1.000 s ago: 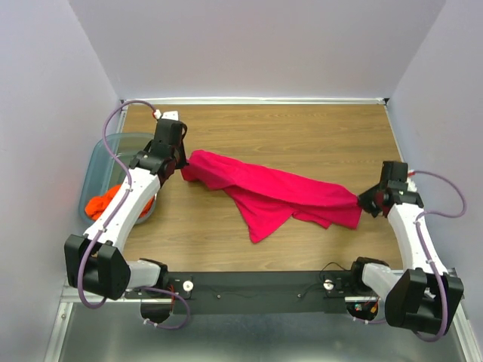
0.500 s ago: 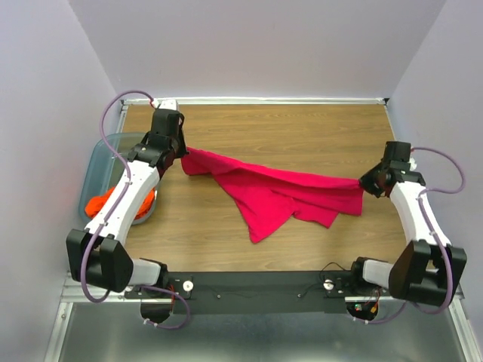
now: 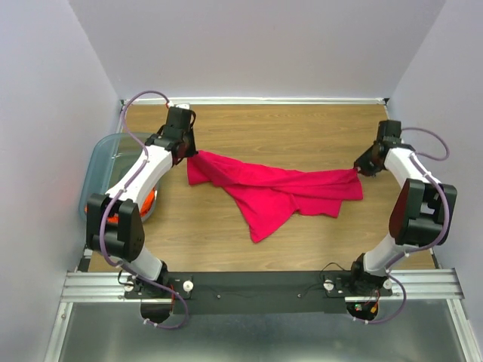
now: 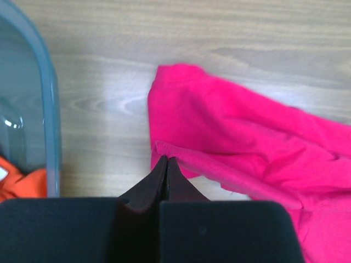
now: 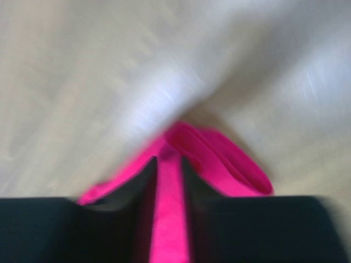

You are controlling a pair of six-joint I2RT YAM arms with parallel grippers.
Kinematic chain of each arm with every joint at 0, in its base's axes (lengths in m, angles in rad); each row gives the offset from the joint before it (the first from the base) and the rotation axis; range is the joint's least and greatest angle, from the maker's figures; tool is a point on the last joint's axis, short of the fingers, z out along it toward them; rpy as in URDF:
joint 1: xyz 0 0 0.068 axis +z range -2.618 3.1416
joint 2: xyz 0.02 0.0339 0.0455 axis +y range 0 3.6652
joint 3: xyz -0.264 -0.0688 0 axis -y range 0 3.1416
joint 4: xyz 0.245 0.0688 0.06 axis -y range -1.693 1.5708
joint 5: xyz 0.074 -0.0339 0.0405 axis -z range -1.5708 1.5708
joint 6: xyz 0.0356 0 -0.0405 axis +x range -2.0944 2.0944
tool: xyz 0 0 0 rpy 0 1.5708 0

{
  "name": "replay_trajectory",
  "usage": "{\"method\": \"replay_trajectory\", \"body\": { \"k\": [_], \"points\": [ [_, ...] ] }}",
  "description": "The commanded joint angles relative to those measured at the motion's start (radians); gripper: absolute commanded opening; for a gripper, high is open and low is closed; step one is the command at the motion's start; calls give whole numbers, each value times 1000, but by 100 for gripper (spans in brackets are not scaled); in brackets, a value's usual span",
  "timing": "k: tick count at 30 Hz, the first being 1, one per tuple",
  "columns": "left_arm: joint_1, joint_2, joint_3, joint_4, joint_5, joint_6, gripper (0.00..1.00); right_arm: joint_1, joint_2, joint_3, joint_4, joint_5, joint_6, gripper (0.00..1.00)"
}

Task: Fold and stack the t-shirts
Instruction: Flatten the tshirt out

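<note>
Top view, left to right: the orange shirt [image 3: 152, 202] sits in the bin [image 3: 100, 170]. The left gripper [image 3: 189, 154], clamped tight, pinches the pink shirt [image 3: 279, 192] by its hem. That shirt lies stretched but rumpled across the table [image 3: 302, 132]. The right gripper [image 3: 361, 167], jaws narrow, has cloth between them. This looks like the spreading step; next the shirt needs flattening before any fold.
</note>
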Motion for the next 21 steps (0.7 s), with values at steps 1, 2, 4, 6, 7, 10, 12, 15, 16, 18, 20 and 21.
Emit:
{"method": "replay_trajectory", "body": {
  "k": [1,2,4,6,7,10,12,15,16,18,20,21],
  "points": [
    [7,34,93,14,54,5,0,3,17,113,55,-4,-17,39],
    [7,34,95,12,57,8,0,3,7,127,55,-4,-21,43],
    [7,24,89,15,55,9,0,3,-36,119,57,-1,-30,54],
    [7,12,80,17,51,11,0,1,-58,83,55,-3,-38,57],
    [7,8,72,17,55,11,0,1,-79,64,57,-18,-37,58],
    [7,-8,51,17,75,6,0,-2,-120,-25,61,-29,-14,65],
    [7,-30,40,17,84,5,0,-8,-151,-78,74,-29,8,65],
    [7,-64,17,14,75,5,0,-14,-219,-187,130,-82,60,62],
    [7,-71,11,12,72,5,0,-16,-234,-215,149,-89,72,59],
    [7,-91,-11,12,68,9,0,-16,-259,-284,205,-76,94,55],
    [7,-100,-17,8,68,9,0,-19,-251,-302,216,-61,104,54],
    [7,-102,-19,8,68,11,0,-20,-247,-309,225,-61,106,53]
  ]
}}
